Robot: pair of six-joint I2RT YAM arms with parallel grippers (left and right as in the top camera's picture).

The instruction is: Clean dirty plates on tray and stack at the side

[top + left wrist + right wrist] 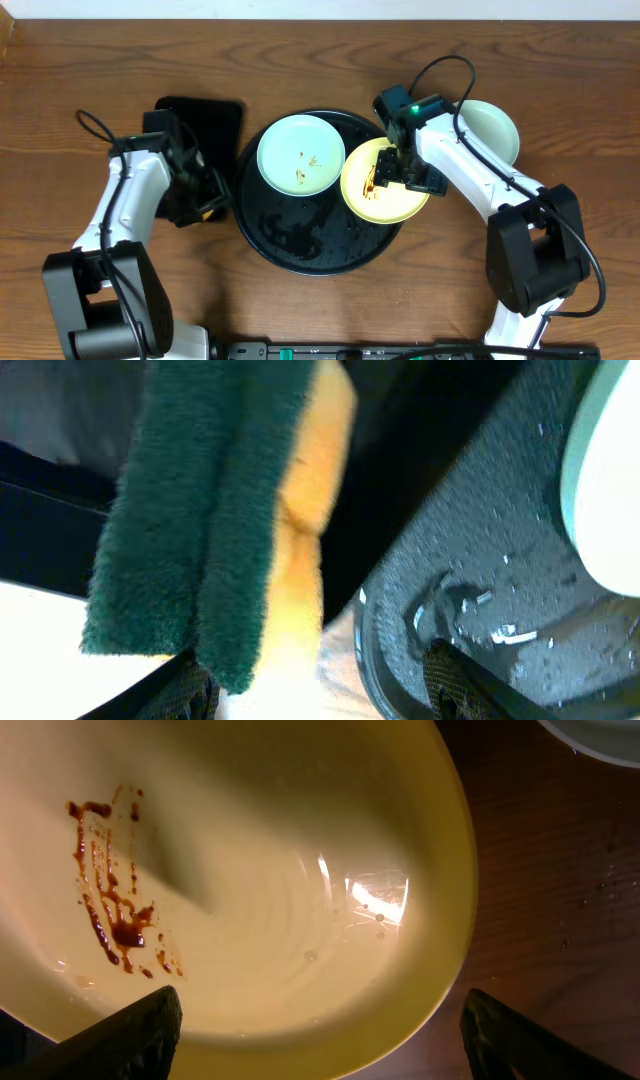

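The round black tray [300, 245] sits mid-table, wet. A mint plate [300, 153] with small brown specks lies on its upper part. The yellow plate [392, 200], smeared brown, rests over the tray's right rim; in the right wrist view [280, 890] it fills the frame. A second mint plate [492, 128] lies on the table at the right, partly behind the right arm. My right gripper [408, 175] [320, 1000] is open, its fingers on either side of the yellow plate's edge. My left gripper [205, 200] [315, 665] is open at a green-and-yellow sponge [230, 510], left of the tray [480, 540].
A smaller rectangular black tray [215, 115] lies at the left under the left arm. The sponge shows as a yellow patch [209, 212] by the left gripper. Bare wooden table [560, 80] surrounds the trays. The arm bases stand at the front edge.
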